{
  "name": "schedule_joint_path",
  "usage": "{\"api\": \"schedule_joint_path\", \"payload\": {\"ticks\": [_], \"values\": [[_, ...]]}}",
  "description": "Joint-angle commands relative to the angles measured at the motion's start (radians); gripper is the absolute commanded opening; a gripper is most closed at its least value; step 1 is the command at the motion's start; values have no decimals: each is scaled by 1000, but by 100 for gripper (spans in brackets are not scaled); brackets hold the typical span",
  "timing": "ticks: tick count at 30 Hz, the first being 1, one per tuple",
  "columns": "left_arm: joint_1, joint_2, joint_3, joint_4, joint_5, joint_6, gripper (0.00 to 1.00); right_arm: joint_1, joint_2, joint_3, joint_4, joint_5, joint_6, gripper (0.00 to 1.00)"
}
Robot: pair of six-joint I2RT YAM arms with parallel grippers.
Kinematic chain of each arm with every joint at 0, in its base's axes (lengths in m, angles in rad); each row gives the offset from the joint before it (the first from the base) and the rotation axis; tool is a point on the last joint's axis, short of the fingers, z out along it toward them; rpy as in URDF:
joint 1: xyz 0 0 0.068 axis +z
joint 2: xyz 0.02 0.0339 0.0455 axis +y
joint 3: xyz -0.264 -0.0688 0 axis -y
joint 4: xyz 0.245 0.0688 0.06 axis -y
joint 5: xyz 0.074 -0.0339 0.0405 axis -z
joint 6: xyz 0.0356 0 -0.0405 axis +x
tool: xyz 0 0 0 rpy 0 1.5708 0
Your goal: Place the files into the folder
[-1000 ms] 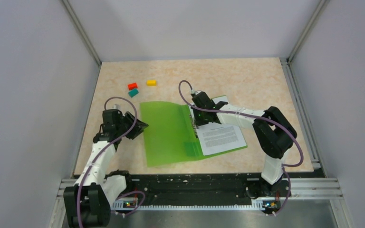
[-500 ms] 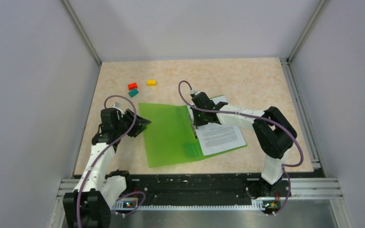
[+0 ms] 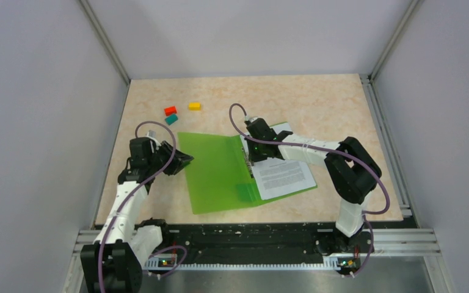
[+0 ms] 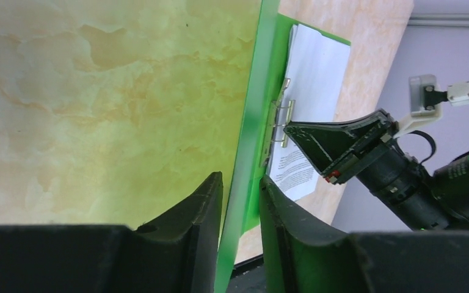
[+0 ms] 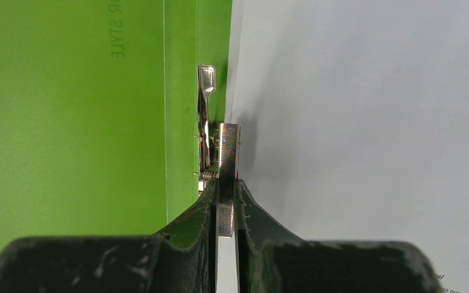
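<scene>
Right pincer [image 5: 226, 190] is pinched shut on the raised tab of the metal clip [image 5: 229, 143] along the spine of the folder [image 5: 67, 122]. The files [image 5: 372, 122] lie white just beside the clip, on the folder's right-hand leaf. Left pincer [image 4: 240, 183] straddles the outer edge of the green left-hand leaf, jaws narrowly parted (whether they actually press the plastic I cannot tell). Folder and sheets lie open in the middle of the counter [image 3: 317, 104], and three small coloured blocks [image 3: 170, 110] sit beyond the folder's far left corner.
</scene>
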Motion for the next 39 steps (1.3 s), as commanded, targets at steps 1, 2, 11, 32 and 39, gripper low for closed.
{"api": "schedule_joint_path", "payload": {"ticks": [1,2,11,32,39], "values": [[-3,15,47,-8,-32,51,31,7,-21,-21,-16,-33,-3,6],[-3,16,49,-8,-34,55,29,6,-24,-23,-16,-33,-3,6],[-6,12,65,-26,-80,56,0,8,-50,-42,-21,-40,-3,6],[-40,-40,69,-41,-187,6,0,36,-51,-124,59,-23,24,6],[-46,-38,95,-41,-217,15,0,36,-19,-109,73,-19,19,7]]}}
